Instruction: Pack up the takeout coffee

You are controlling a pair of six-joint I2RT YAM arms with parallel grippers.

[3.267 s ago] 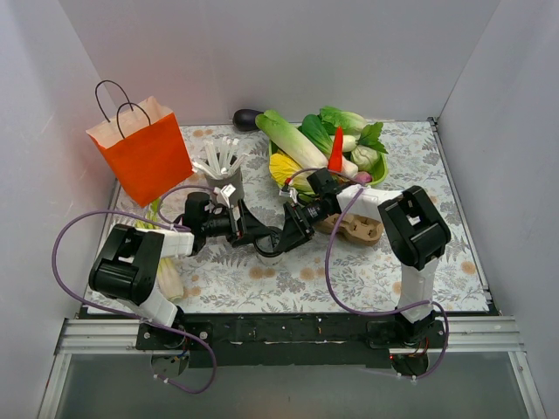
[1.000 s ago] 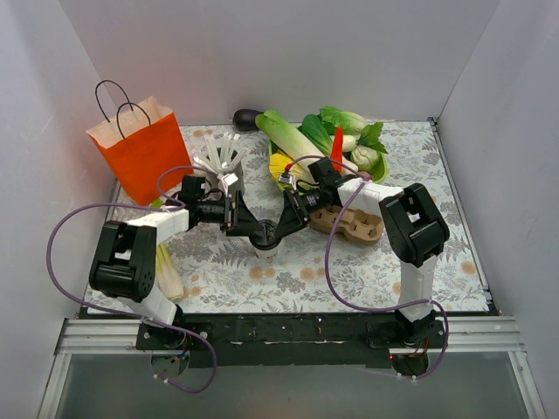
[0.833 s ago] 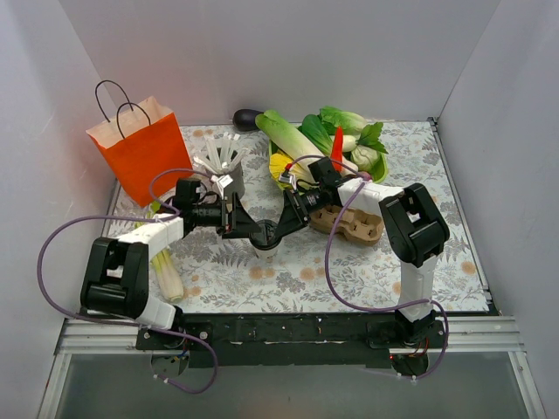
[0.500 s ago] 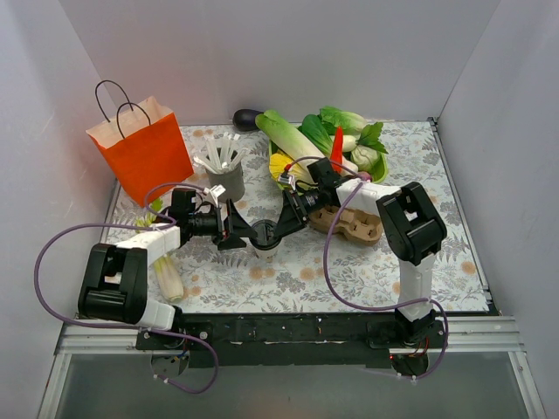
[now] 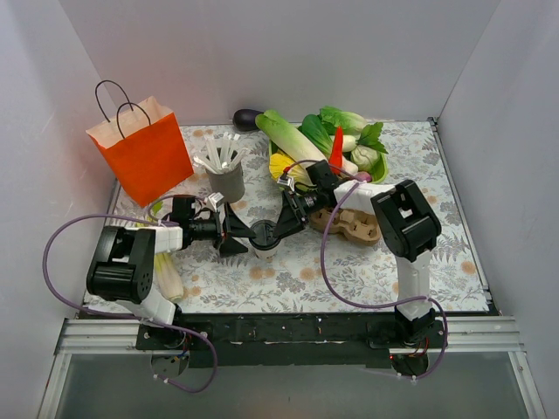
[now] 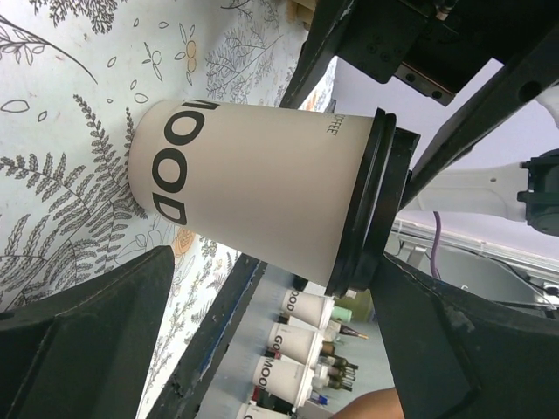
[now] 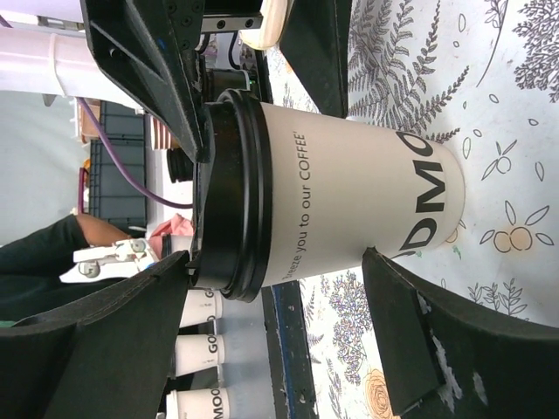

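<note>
Now we are framing the grasp: the takeout coffee point(image 5: 265, 239) is standing between the wide-spread, empty fingers of the left gripper point(image 5: 236, 234) and right gripper point(image 5: 279, 229). Next, one should be closing, the other clearing off.

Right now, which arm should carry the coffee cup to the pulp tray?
Likely right. The pulp tray lies just behind the right end effector, which is open at the coffee cup; the left end effector is across the cup from it.

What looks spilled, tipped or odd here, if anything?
Nothing stands out. The coffee cup stands upright on the table, black lid on, no spill. The left hand and right hand are each open around it.
</note>
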